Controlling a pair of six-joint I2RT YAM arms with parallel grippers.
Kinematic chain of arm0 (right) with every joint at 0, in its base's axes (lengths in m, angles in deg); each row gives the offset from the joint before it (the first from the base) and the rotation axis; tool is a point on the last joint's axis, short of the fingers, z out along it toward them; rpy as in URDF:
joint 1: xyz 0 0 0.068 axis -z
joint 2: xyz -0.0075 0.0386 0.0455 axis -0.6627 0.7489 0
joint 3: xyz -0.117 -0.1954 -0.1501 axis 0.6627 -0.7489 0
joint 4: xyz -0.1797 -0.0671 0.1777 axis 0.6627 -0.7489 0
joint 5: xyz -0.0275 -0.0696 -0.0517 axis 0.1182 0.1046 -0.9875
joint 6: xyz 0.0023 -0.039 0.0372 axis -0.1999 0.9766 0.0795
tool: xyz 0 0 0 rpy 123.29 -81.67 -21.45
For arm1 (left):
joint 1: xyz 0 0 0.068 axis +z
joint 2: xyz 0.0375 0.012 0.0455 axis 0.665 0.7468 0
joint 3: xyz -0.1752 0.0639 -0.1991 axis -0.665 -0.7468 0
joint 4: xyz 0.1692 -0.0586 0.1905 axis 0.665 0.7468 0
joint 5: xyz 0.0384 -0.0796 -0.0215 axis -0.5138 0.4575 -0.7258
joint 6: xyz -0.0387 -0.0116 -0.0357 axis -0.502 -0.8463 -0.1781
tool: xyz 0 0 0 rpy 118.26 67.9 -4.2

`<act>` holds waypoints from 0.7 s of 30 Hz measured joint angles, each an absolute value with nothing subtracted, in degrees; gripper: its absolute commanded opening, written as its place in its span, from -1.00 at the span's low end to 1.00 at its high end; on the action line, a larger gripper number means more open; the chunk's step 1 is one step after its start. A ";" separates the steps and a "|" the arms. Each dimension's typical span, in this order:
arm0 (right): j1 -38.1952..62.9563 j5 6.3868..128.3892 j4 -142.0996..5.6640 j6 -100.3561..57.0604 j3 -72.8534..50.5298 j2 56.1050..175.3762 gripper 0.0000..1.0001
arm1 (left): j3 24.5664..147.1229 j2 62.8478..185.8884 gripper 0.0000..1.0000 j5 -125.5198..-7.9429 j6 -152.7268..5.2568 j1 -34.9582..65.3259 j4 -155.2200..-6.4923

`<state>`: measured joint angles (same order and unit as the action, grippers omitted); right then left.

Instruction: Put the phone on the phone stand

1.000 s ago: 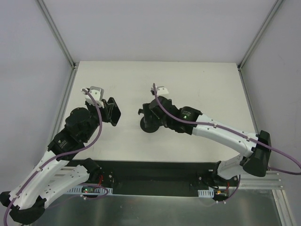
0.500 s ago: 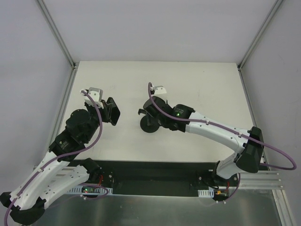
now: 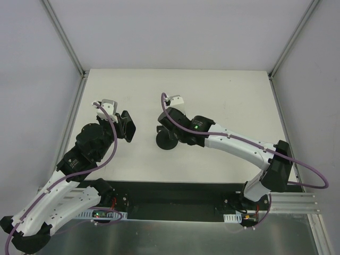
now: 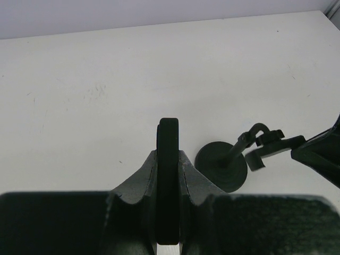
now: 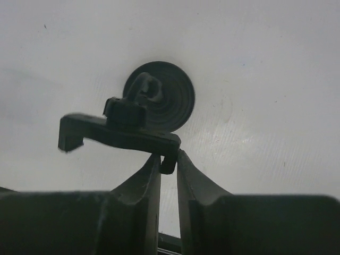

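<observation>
The phone [image 4: 168,133] is a thin black slab seen edge-on, upright between the fingers of my left gripper [image 4: 168,155], which is shut on it. From above, the phone [image 3: 129,128] hangs over the table's left half in that gripper [image 3: 123,125]. The phone stand [image 3: 166,141] is to its right, with its round disc base [image 5: 159,93] on the table and its cradle bar [image 5: 119,133] on a short post. My right gripper [image 5: 168,158] is shut on the cradle's right-hand prong. The left wrist view shows the stand [image 4: 220,166] just right of the phone, and the two are apart.
The white table [image 3: 223,101] is walled by metal frame posts [image 3: 69,48] at the back corners. A black rail [image 3: 175,196] with the arm bases runs along the near edge. The right arm [image 3: 239,146] reaches diagonally across the right half.
My right gripper has closed from wide open onto the stand's cradle prong, and its arm has swung a little left. The left arm and the phone have stayed put.
</observation>
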<state>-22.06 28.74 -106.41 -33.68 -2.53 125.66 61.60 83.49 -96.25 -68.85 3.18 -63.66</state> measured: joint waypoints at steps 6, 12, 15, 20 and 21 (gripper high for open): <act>-21.80 27.80 -106.47 -30.60 -2.53 125.64 -0.99 | 61.51 83.62 -1.00 -95.79 -68.53 3.18 -64.21; -21.65 27.91 -105.38 -26.08 -3.20 125.40 -0.99 | 60.42 83.29 -1.00 -91.92 -67.76 3.18 -66.04; -20.75 29.66 -104.05 -23.76 -4.25 124.59 -0.99 | 59.50 82.98 -1.00 -88.49 -67.15 3.18 -66.92; -16.73 37.00 -101.91 -19.59 -6.02 122.69 -0.99 | 59.13 81.91 -1.00 -77.84 -65.18 3.18 -67.35; -15.77 39.10 -101.82 -18.28 -6.20 122.34 -0.99 | 59.13 81.54 -1.00 -74.76 -64.81 3.18 -67.53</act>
<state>-15.77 39.10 -101.82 -18.28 -6.20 122.34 59.13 81.54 -74.76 -64.81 3.18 -67.53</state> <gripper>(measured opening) 0.045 0.106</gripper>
